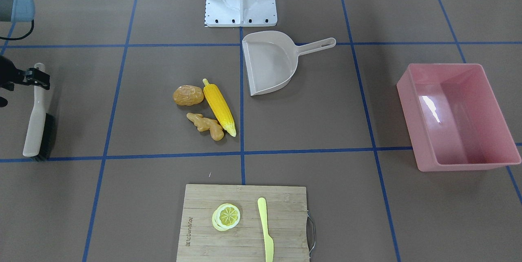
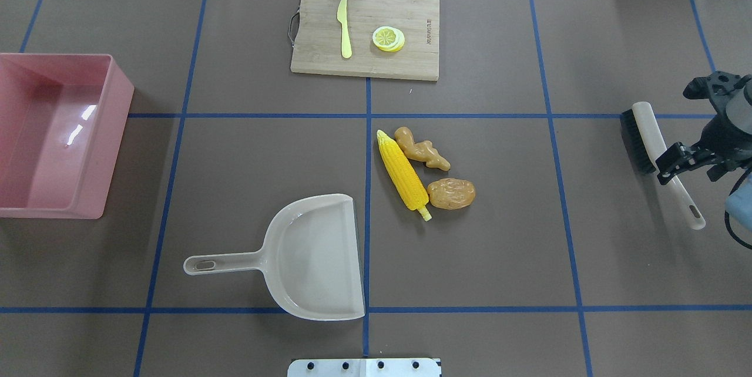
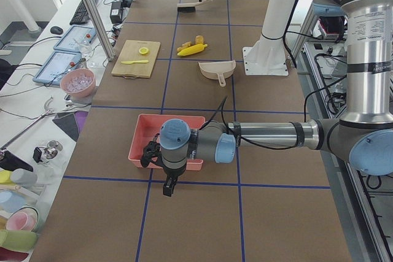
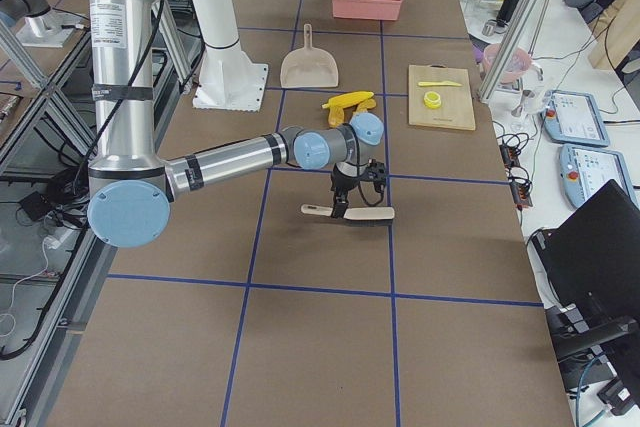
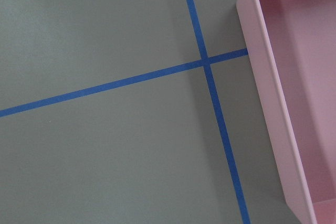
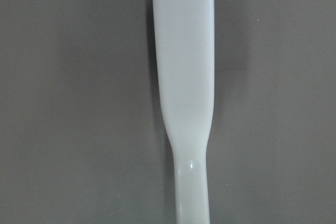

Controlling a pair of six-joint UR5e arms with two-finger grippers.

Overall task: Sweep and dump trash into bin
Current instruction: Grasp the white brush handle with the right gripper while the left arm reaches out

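The trash lies together mid-table: a yellow corn cob, a brown-orange potato and a tan ginger root. The pink bin stands at the table's left end and looks empty. My right gripper hovers at the right end over the white handle of a brush that lies on the table. Its jaws look open, one on each side of the handle. My left gripper shows only in the exterior left view, beside the bin's outer wall. I cannot tell whether it is open or shut.
A beige dustpan lies near the robot base, its mouth toward the trash and its handle toward the bin. A wooden cutting board at the far edge holds a yellow knife and a lemon slice.
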